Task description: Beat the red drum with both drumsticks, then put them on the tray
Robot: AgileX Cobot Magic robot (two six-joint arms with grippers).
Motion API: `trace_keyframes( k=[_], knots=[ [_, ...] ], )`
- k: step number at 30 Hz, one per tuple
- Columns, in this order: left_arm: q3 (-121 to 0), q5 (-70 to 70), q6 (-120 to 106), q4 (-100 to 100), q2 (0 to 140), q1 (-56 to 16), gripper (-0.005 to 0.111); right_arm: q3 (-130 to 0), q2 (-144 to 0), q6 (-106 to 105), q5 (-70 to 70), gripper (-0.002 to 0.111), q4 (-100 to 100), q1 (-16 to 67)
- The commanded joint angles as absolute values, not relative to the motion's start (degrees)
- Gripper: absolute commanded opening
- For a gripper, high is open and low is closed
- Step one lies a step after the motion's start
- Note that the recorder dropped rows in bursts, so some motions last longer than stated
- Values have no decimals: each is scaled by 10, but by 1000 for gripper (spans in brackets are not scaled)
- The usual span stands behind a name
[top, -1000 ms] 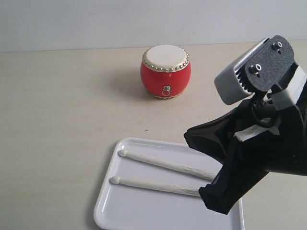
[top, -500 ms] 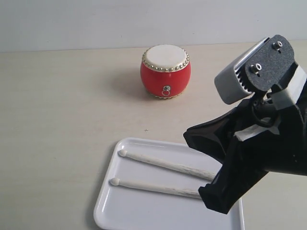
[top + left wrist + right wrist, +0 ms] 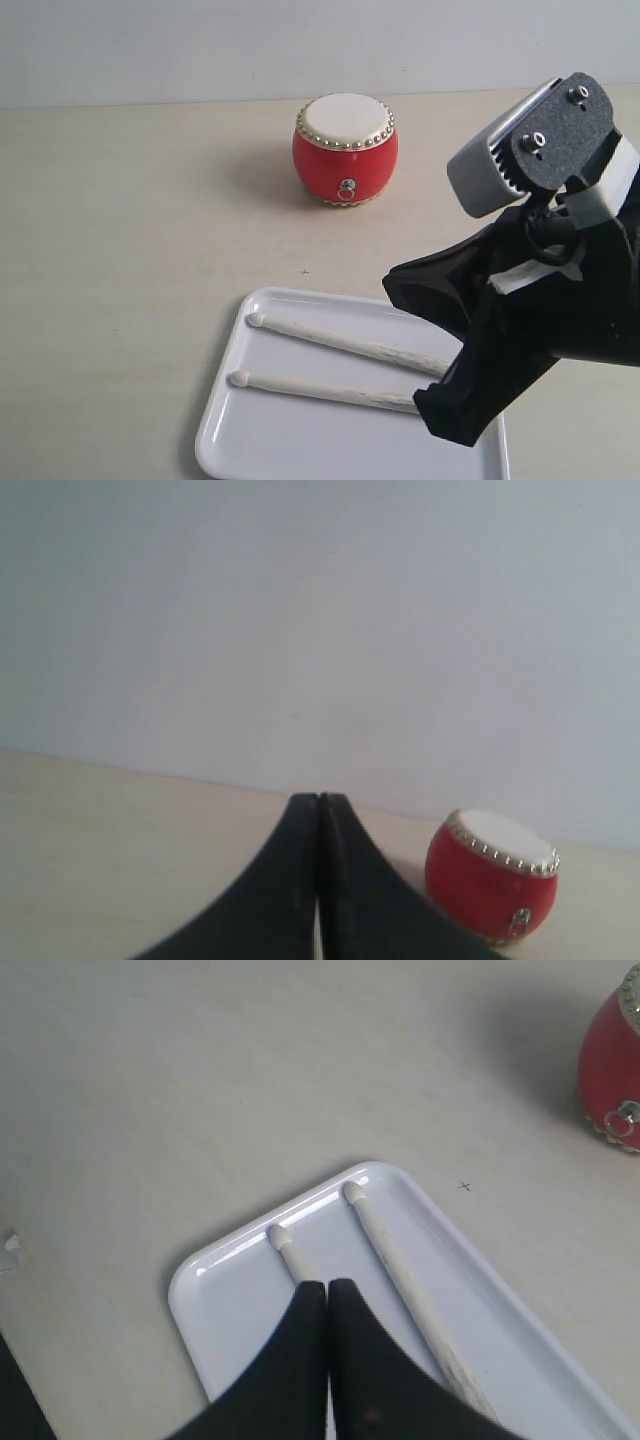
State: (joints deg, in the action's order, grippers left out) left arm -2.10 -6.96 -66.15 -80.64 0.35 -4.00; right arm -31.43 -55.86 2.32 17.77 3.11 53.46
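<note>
The drumsticks [image 3: 340,342] lie side by side in the tray [image 3: 225,440], and the right hand [image 3: 327,1290] hovers over them with its fingers pressed together on nothing. The left hand [image 3: 320,802] is likewise closed and empty. The red drum [image 3: 345,160] stands well apart on the counter [image 3: 120,250]. With both sticks set down, the task looks finished — whether the drum was beaten, nothing here shows.

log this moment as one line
drumsticks: both in tray | red drum: upright, off tray | left jaws: shut | right jaws: shut over tray
</note>
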Motion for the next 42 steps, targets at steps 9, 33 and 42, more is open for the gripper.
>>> trace_keyframes(
  k=[9, 33, 42],
  knots=[
    [0, -95, 19, -72, 0, -39, 0, -313, -554, 23, 170, 0, 30, 533],
    [0, -94, 20, -38, 0, -39, 0, -313, -554, 23, 170, 0, 31, 533],
    [0, -94, 20, -38, 0, -39, 0, -313, -554, 23, 170, 0, 30, 533]
  ],
)
